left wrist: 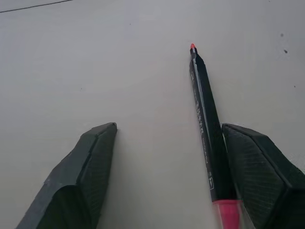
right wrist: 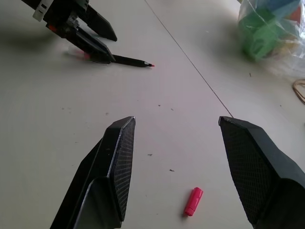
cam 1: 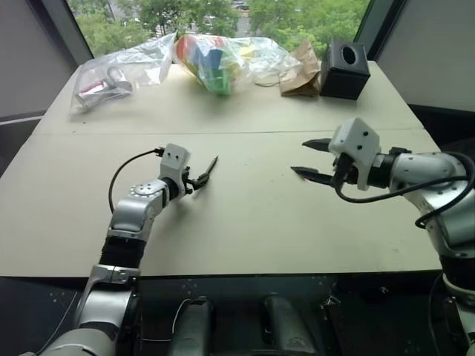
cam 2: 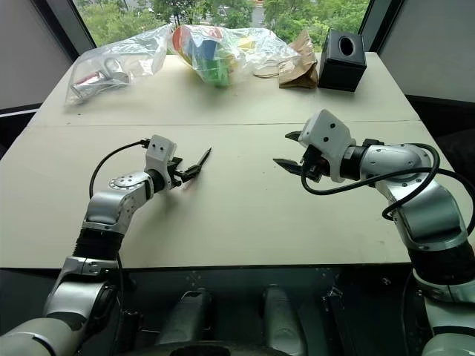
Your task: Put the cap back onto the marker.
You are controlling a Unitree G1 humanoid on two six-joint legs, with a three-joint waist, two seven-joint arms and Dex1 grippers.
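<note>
Left wrist view: left gripper (left wrist: pixel 167 176), jaws apart, marker (left wrist: pixel 205 129) lying on the table (left wrist: pixel 95 62) against one finger (left wrist: pixel 259 167), red tip pointing away. Right gripper (right wrist: pixel 176 176), jaws wide apart, nothing held, above the red cap (right wrist: pixel 193 201) lying on the table between the fingers. Far edge: plastic bags (cam 1: pixel 223 55), black box (cam 1: pixel 345 68).

Left gripper (cam 1: pixel 199 180) low over the table, fingers parted — right gripper (cam 1: pixel 312 159) raised, jaws wide.

The marker's (left wrist: pixel 204 119) pink rear end runs off the frame edge.
</note>
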